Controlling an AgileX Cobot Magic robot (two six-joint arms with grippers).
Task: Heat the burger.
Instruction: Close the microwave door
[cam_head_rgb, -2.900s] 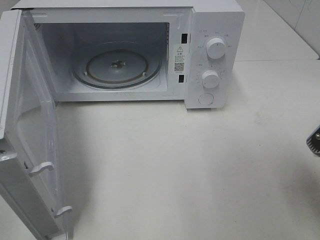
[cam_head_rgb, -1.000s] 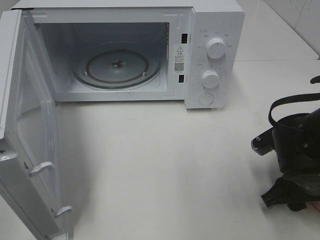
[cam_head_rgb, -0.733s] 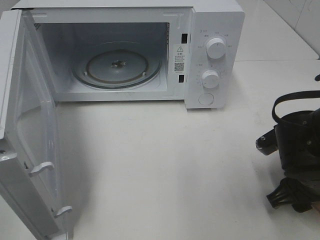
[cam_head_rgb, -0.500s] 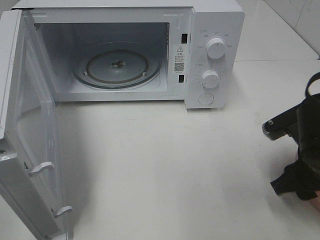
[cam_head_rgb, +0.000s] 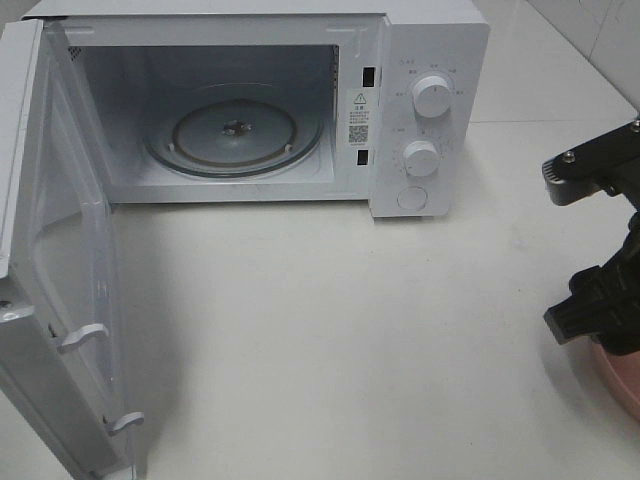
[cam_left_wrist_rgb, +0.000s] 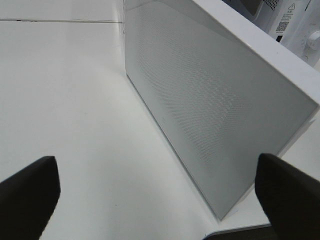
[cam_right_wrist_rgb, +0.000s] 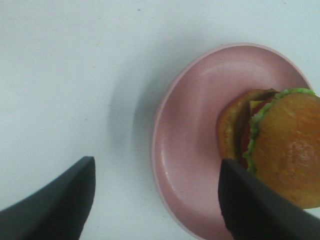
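Clearly the burger (cam_right_wrist_rgb: 285, 150) sits off-centre on the pink plate (cam_right_wrist_rgb: 195, 150) on the white surface (cam_right_wrist_rgb: 60, 75); soft and squashable, it is probably best lifted by the plate rim, under the spread, empty right end effector (cam_right_wrist_rgb: 155, 200)

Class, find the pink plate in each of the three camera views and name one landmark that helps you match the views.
Exterior high: only a sliver of the pink plate shows at the lower right edge, under the right arm.
Left wrist: not in it; that view shows the open microwave door.
Right wrist: the plate fills the right half, carrying the burger.
Shared landmark: the white table, and the microwave door links exterior and left wrist.
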